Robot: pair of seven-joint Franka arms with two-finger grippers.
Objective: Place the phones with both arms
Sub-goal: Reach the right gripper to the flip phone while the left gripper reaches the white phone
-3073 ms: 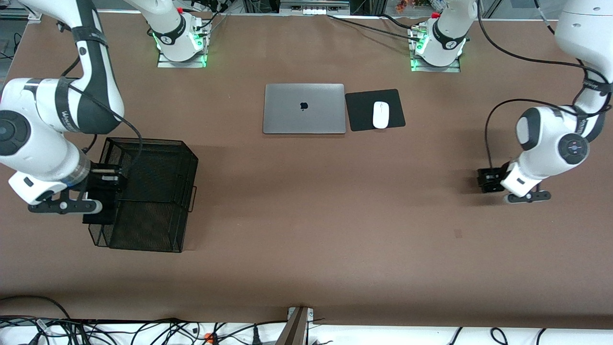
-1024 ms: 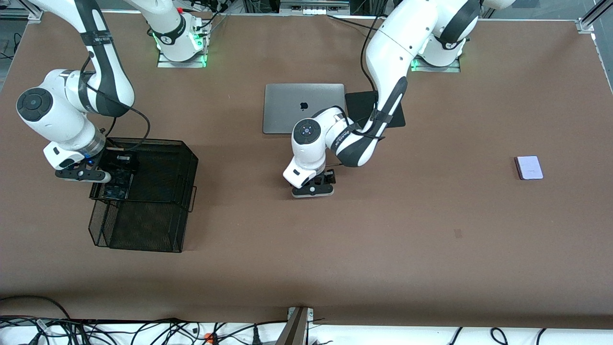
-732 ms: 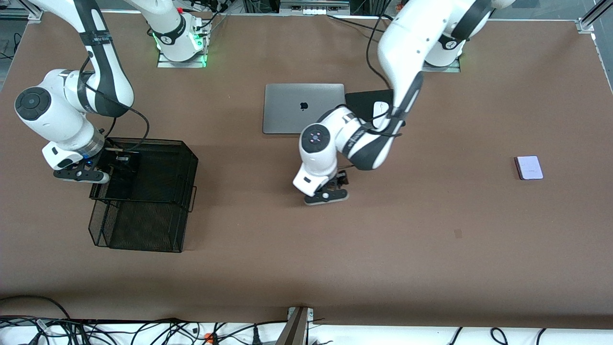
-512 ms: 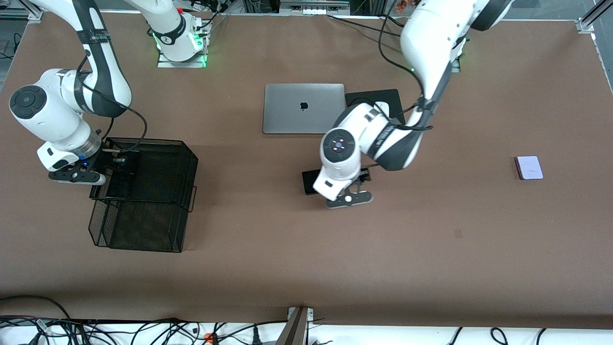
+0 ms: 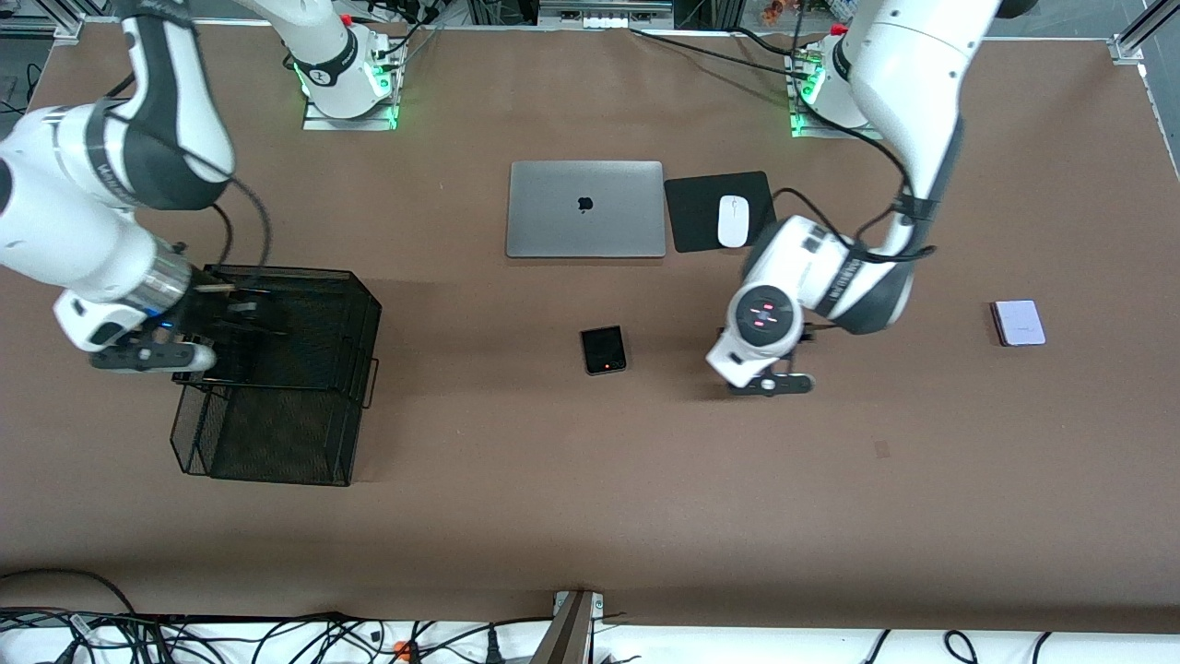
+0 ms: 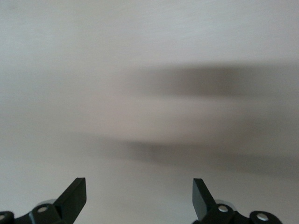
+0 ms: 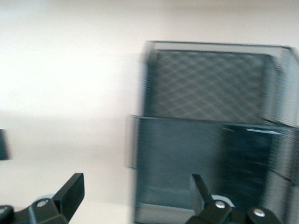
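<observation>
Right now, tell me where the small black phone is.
In the front view, the small black phone lies flat mid-table, nearer the camera than the laptop, beside the left gripper.

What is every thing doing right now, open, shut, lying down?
Laptop: shut, flat.
Small black phone: lying flat on table.
Lavender-white phone: lying flat.
Mouse: on its pad.
Mesh basket: standing on table.
Left end effector: open, empty.
Right end effector: open, empty.

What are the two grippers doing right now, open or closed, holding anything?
Left gripper: open, holding nothing, over bare table between the small black phone and the lavender-white phone.
Right gripper: open, holding nothing, over the black mesh basket.
</observation>
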